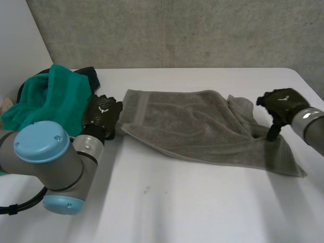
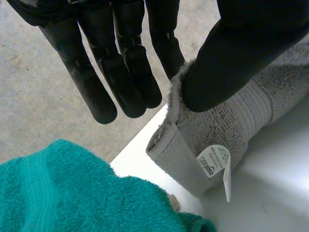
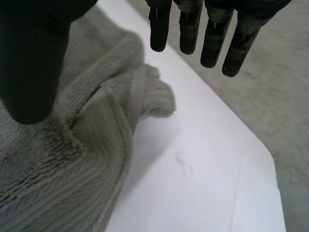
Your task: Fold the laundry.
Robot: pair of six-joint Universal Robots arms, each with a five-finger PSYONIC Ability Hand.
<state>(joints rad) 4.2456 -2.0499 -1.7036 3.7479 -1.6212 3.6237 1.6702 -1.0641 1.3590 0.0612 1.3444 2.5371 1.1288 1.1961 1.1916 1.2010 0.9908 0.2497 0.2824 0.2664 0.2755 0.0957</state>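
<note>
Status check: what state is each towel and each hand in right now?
grey towel: unfolded, spread on the table, right end bunched.
teal towel: crumpled in a heap.
left hand: thumb and index finger pinching the grey towel's left corner.
right hand: open, at the bunched right end.

A white tag (image 2: 214, 162) hangs from the hemmed corner of the grey towel (image 2: 231, 116). Its dark print is too small to be read.

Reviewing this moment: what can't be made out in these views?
Label on the grey towel: print too small, left wrist view.
Whatever lies under the teal towel: covered by it, head view.
Contact between the right hand and the towel: thumb blocks it, right wrist view.
</note>
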